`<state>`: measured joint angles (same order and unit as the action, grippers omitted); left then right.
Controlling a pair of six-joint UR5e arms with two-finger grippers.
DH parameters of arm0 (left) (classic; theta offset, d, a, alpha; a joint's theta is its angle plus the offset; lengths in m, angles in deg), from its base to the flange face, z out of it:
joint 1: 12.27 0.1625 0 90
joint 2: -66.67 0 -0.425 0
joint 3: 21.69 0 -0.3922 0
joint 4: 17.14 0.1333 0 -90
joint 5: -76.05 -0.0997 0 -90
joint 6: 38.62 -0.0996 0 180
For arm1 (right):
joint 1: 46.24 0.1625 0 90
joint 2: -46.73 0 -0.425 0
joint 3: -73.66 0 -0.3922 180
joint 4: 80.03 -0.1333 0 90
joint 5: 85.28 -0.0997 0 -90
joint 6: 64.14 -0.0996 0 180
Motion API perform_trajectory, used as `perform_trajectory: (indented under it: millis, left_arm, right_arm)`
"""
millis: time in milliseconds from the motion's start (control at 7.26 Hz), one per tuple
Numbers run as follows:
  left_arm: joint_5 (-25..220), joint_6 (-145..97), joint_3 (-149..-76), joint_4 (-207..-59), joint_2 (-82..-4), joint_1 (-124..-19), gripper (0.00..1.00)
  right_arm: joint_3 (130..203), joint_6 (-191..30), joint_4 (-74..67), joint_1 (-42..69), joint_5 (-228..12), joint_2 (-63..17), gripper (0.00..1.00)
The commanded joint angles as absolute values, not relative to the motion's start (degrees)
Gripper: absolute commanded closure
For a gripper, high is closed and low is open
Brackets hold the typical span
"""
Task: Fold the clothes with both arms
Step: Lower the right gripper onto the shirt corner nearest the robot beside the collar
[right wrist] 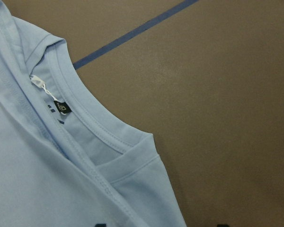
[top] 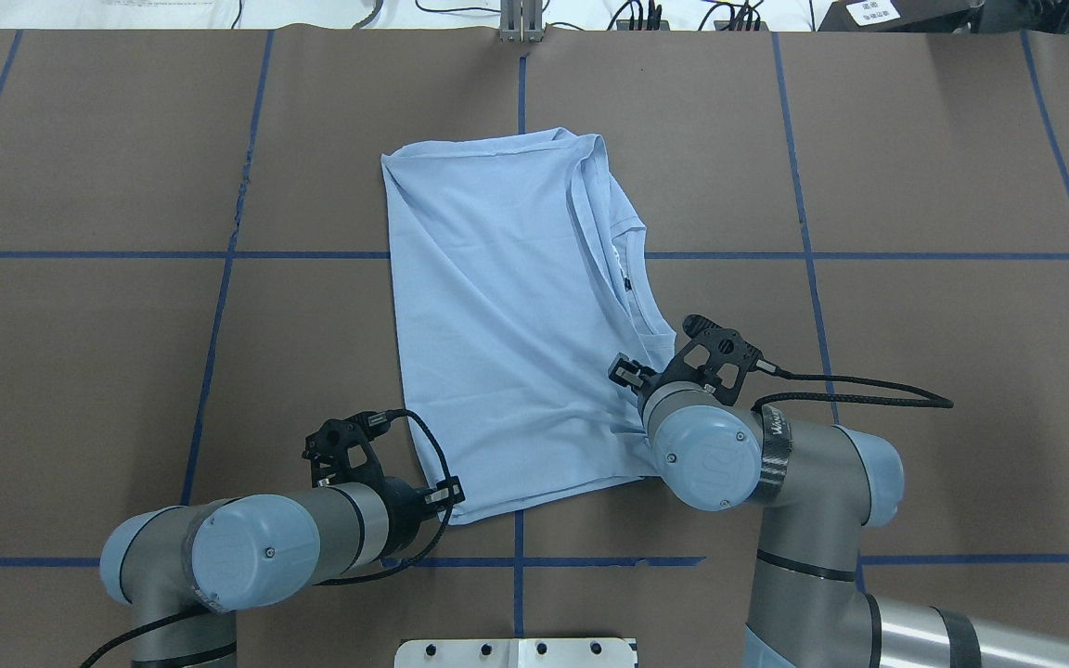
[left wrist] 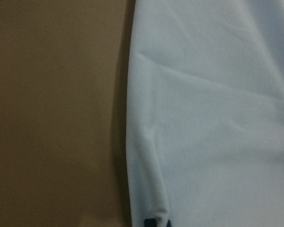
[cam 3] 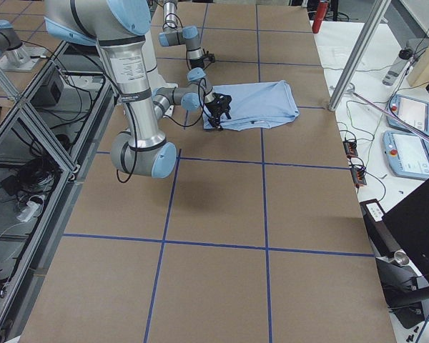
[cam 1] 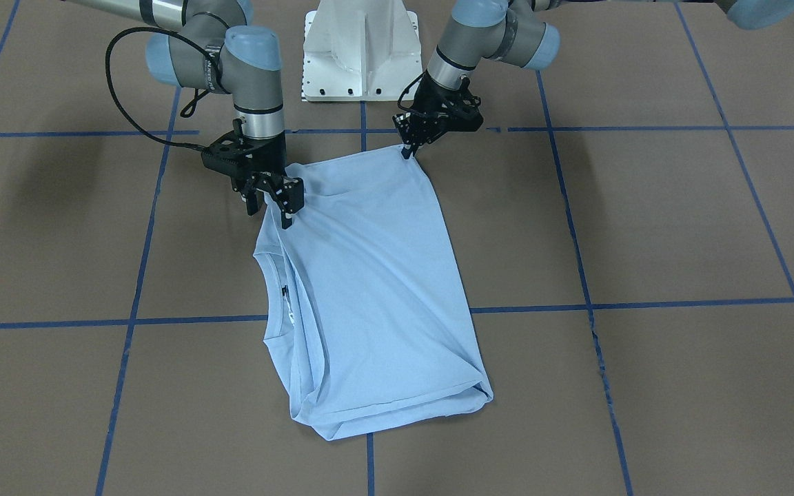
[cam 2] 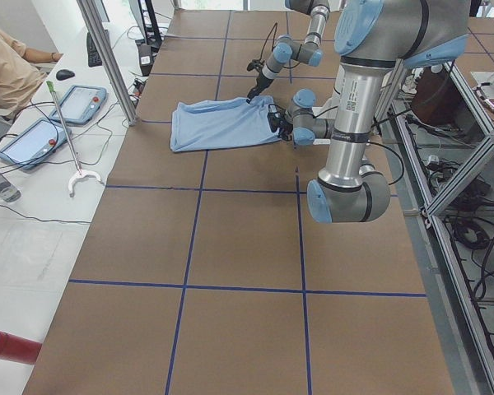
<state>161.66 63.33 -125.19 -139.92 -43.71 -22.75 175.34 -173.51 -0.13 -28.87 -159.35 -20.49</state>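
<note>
The light blue T-shirt lies folded over on itself near the middle of the bench, a rough oblong with soft creases. Seen from behind the robot, with 12 o'clock pointing away from its base, the round collar sits on the shirt's 3 o'clock side. A small dark label and a white tag are sewn inside the collar, and a top layer of cloth reaches up to the neckline.

At the shirt's 7 o'clock corner the left claw is pinched tight on the cloth, which is drawn into a small point there. The left arm reaches in low from 7 o'clock.

At about 4 o'clock, by the shoulder seam just below the collar, the right claw stands spread apart. One finger is over the shirt's edge and the other over bare bench. The right arm bends down to it from 5 o'clock.

Blue tape lines mark the brown bench top into big squares. The white pedestal stands at 6 o'clock, between the two arms. A person sits at the far side.
</note>
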Motion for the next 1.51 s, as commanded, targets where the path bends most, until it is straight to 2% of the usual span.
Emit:
perform_trajectory:
  millis: [0, 138, 275, 413, 826, 1102, 1377]
  left_arm:
    - [161.7, 63.3, -125.2, -139.9, -43.7, -22.7, 1.0]
    - [161.7, 63.3, -125.2, -139.9, -43.8, -22.7, 1.0]
    - [161.7, 63.3, -125.3, -139.9, -43.8, -22.7, 1.0]
    - [161.7, 63.2, -125.2, -139.9, -43.8, -22.7, 1.0]
    - [161.7, 63.3, -125.3, -139.9, -44.4, -22.7, 1.0]
    - [162.1, 62.3, -126.1, -139.7, -44.4, -22.7, 1.0]
    - [161.9, 61.7, -126.1, -139.7, -44.4, -22.8, 1.0]
  right_arm:
    - [175.3, -173.6, -0.1, -29.4, -159.0, -20.8, 0.26]
    - [175.3, -173.6, -0.1, -29.5, -158.8, -20.7, 0.4]
    - [175.4, -173.7, -0.1, -29.5, -158.8, -20.5, 0.65]
    - [175.4, -173.7, -0.2, -29.5, -158.8, -20.5, 1.0]
    - [175.4, -173.5, -0.2, -29.5, -158.0, -20.5, 1.0]
    - [178.9, -173.2, 0.1, -29.3, -158.2, -20.7, 1.0]
    - [179.2, -173.1, 2.1, -30.1, -158.1, -21.2, 1.0]
